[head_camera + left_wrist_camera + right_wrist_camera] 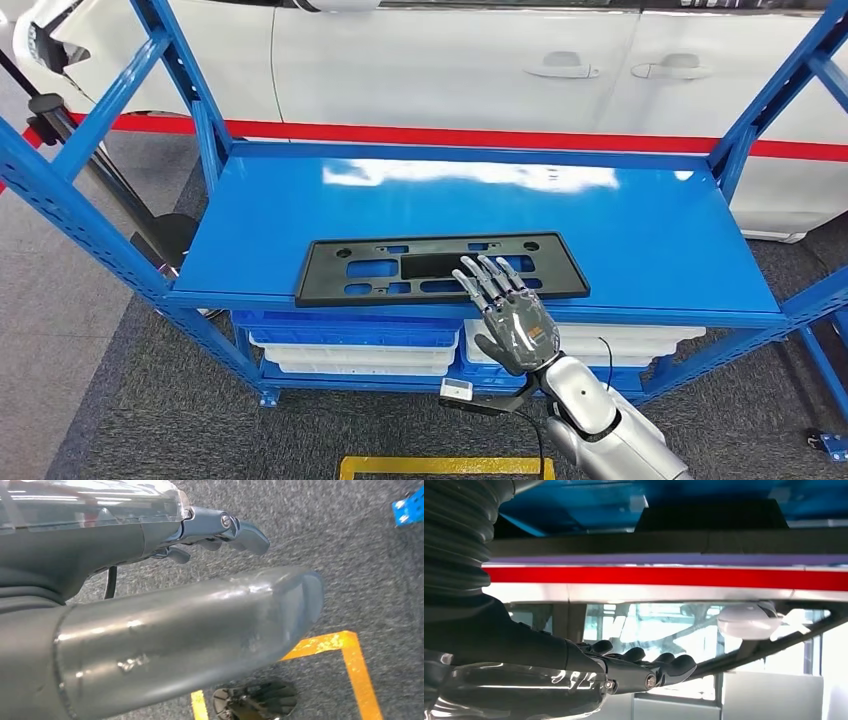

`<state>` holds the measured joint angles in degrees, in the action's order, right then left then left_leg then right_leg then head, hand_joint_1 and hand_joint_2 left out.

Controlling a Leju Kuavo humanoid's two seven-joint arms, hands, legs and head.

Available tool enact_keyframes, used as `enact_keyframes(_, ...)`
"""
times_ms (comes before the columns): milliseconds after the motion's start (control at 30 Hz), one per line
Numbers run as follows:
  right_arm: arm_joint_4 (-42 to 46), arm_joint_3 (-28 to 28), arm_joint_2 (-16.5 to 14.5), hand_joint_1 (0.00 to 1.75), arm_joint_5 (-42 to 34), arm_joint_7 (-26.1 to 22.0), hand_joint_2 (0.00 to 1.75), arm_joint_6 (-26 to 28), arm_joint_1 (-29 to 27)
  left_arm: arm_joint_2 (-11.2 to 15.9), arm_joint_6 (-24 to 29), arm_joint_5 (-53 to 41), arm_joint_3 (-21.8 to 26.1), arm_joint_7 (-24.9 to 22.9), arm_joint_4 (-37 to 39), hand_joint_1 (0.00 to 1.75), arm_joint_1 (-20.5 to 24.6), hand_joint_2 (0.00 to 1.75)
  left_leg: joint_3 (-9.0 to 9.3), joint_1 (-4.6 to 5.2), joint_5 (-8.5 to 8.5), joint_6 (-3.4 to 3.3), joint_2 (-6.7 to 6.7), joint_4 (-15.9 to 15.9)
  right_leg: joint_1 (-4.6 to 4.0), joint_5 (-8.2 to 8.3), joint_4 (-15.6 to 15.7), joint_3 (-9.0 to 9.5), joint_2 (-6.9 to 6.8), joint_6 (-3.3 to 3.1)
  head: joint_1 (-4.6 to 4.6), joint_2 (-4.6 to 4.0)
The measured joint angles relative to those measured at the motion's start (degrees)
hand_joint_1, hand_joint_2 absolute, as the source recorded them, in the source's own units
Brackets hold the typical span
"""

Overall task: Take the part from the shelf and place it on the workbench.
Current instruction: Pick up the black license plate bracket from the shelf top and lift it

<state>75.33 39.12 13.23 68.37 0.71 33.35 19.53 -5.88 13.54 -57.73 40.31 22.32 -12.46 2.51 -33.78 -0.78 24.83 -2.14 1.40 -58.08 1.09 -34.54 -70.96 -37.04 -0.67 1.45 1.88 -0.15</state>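
- The part [440, 266], a long flat black plate with cut-out slots, lies on the blue shelf [650, 240] close to the shelf's front edge, its long side running along that edge.
- The right hand [508, 312] reaches in from below the front edge, palm down, its fingers [482, 276] straight and fanned a little apart over the right half of the part; the fingertips lie over the slots, and I cannot tell whether they touch the plastic or hang just above it. Nothing is gripped.
- In the right wrist view the same fingers [644, 662] stretch out flat side by side, with nothing between them and the thumb.
- The left hand [165, 630] hangs low over the grey carpet; its thick thumb fills the near view and the darker fingers [235, 527] are bent slightly, holding nothing that I can see.
- Beyond the fingertips the shelf surface runs bare and glossy to its back edge; to either side of the part there is also bare blue surface up to the slanted uprights.
- Behind the shelf stands a white car [450, 60] with a red barrier belt strung in front of it.
- Under the shelf, below the right hand's wrist, sit stacked blue and white bins [350, 345].
- Yellow tape [440, 465] marks the floor near the robot.
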Motion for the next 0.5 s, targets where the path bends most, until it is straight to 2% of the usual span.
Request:
enact_keyframes(33,-0.54,-0.09,-0.17,0.00,0.10,0.10,1.75,-0.09,0.00,0.00,-0.01,-0.13,-0.01,0.00,0.00,0.00,0.03,0.00,0.19,-0.01,0.20,0.00,0.06,-0.02,0.24,-0.02,-2.24,-1.72,0.00,0.20,0.00,0.00)
enact_keyframes(67,-1.04,-0.15,-0.27,0.00,0.21,0.18,1.75,-0.16,0.03,0.00,-0.01,-0.25,0.00,-0.01,0.00,0.00,0.01,0.00,0.49,-0.03,0.46,0.08,0.14,-0.06,0.48,1.05,-2.62,-2.57,-0.01,0.36,-0.01,0.00)
enact_keyframes(100,-1.45,-0.20,-0.31,0.00,0.32,0.23,1.75,-0.20,0.09,-0.01,-0.01,-0.34,0.00,-0.01,0.00,0.00,-0.02,0.00,0.90,-0.07,0.77,0.23,0.20,-0.10,0.70,3.11,-0.95,-2.33,-0.03,0.46,-0.01,0.00)
enact_keyframes(167,-2.12,-0.29,-0.32,0.00,0.54,0.29,1.75,-0.26,0.47,-0.03,-0.03,-0.42,0.01,-0.02,0.00,0.00,-0.09,0.00,1.68,-0.10,1.49,0.74,0.26,-0.20,0.88,7.85,5.74,0.15,-0.30,0.44,-0.01,0.00)
enact_keyframes(200,-2.48,-0.30,-0.33,0.00,0.69,0.29,1.75,-0.34,0.81,-0.04,-0.05,-0.43,0.00,-0.03,0.00,0.00,-0.05,0.00,1.83,-0.05,1.83,1.10,0.28,-0.30,0.76,9.01,8.81,1.45,-0.46,0.27,-0.01,0.00)
enact_keyframes(233,-2.83,-0.26,-0.34,0.00,0.87,0.29,1.75,-0.42,1.19,-0.04,-0.08,-0.45,0.01,-0.05,0.00,0.00,0.05,0.00,1.79,0.02,2.05,1.48,0.26,-0.34,0.60,9.30,10.72,2.23,-0.61,0.02,0.00,0.00)
enact_keyframes(267,-3.16,-0.17,-0.35,0.00,1.08,0.29,1.75,-0.49,1.52,-0.03,-0.14,-0.46,0.01,-0.08,0.00,0.00,0.15,0.00,1.67,0.10,2.21,1.86,0.22,-0.30,0.39,8.85,11.46,2.55,-0.68,-0.28,0.00,0.00)
enact_keyframes(367,-3.84,0.14,-0.30,0.00,1.49,0.23,1.75,-0.75,2.11,-0.03,-0.31,-0.49,0.01,-0.17,0.00,0.00,0.28,0.00,1.75,-0.05,2.95,2.87,-0.01,-0.79,0.30,8.34,12.21,2.91,-0.69,-1.38,0.01,0.00)
enact_keyframes(433,-4.28,0.40,-0.07,0.00,1.57,0.16,1.75,-1.05,2.49,-0.03,-0.46,-0.51,-0.01,-0.17,0.00,0.00,0.35,0.00,0.05,-0.16,5.43,3.32,-0.22,-5.02,0.26,8.18,12.55,3.37,-0.97,-2.17,0.01,0.00)
enact_keyframes(500,-4.76,0.69,0.16,0.00,1.59,0.14,1.75,-1.29,2.73,-0.01,-0.74,-0.50,0.01,-0.17,0.00,0.00,0.38,0.00,-3.94,-0.05,8.71,3.42,-0.35,-12.52,-0.11,7.83,12.53,3.72,-1.24,-2.74,0.01,0.00)
